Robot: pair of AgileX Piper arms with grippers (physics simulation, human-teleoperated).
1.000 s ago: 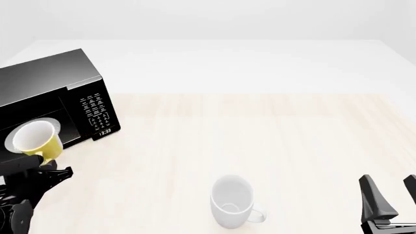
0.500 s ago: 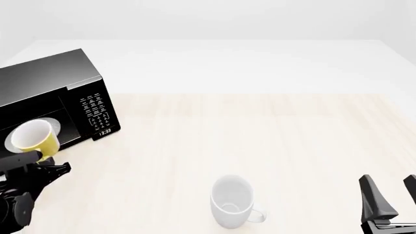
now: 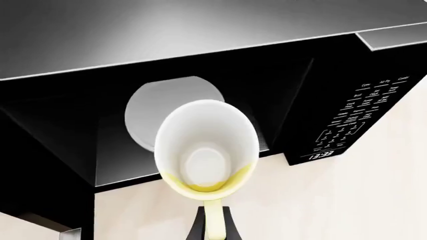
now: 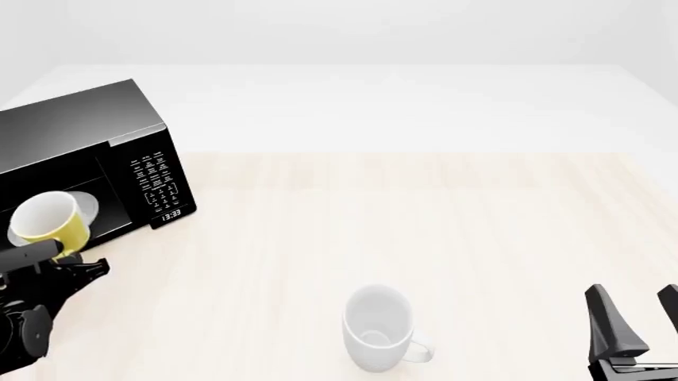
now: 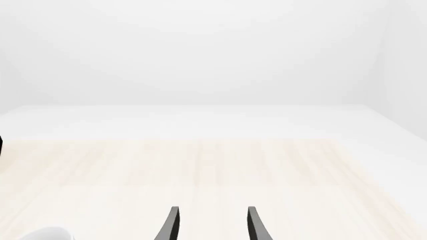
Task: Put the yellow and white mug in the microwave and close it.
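The yellow and white mug (image 4: 49,223) hangs tilted in front of the open cavity of the black microwave (image 4: 95,127) at the table's left. My left gripper (image 4: 53,259) is shut on its yellow handle from below. In the left wrist view the mug (image 3: 207,150) shows its white inside, the black fingers (image 3: 198,226) clamp the handle, and the round white turntable plate (image 3: 157,105) lies beyond it inside the cavity. My right gripper (image 4: 639,327) stands open at the near right, fingers (image 5: 171,225) apart with nothing between them.
A larger all-white mug (image 4: 379,327) stands near the table's front middle, and its rim shows at the edge of the right wrist view (image 5: 47,234). The microwave's keypad (image 4: 156,184) and clock display (image 4: 171,213) face the front right. The door does not show clearly.
My left gripper has carried the yellow mug a little to the left and farther toward the microwave's opening. The right arm and the white mug have not moved.
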